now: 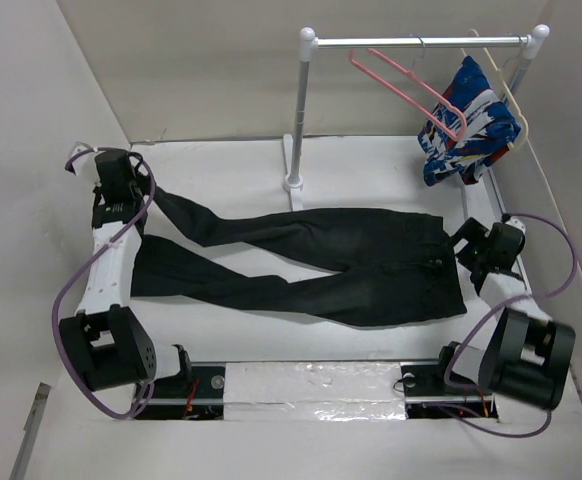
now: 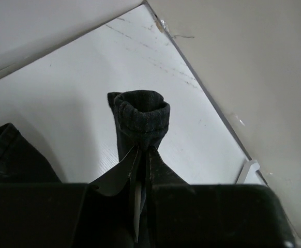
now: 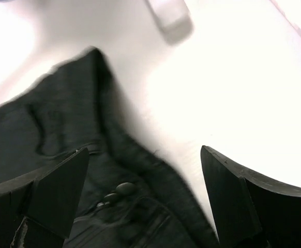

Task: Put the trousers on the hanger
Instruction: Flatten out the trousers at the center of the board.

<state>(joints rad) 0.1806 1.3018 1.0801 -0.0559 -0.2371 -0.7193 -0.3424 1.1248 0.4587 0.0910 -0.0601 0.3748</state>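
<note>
Pinching a leg cuff (image 2: 140, 111) of the flat-lying trousers (image 1: 311, 265), the left gripper (image 2: 141, 155) is clamped tight; the right gripper (image 3: 145, 173) gapes empty over the waistband (image 3: 124, 188); the hanger (image 1: 391, 88) hangs on the rail (image 1: 421, 42).

The left arm (image 1: 109, 268), at nine o'clock, had a white link between black housings; purple cables (image 1: 55, 325) looped off both arms. The right gripper (image 3: 144, 152) had black wedge fingers.

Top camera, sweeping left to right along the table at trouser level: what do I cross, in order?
Left gripper, shut on a leg cuff → trousers, lying flat → right gripper, open at the waistband.
</note>
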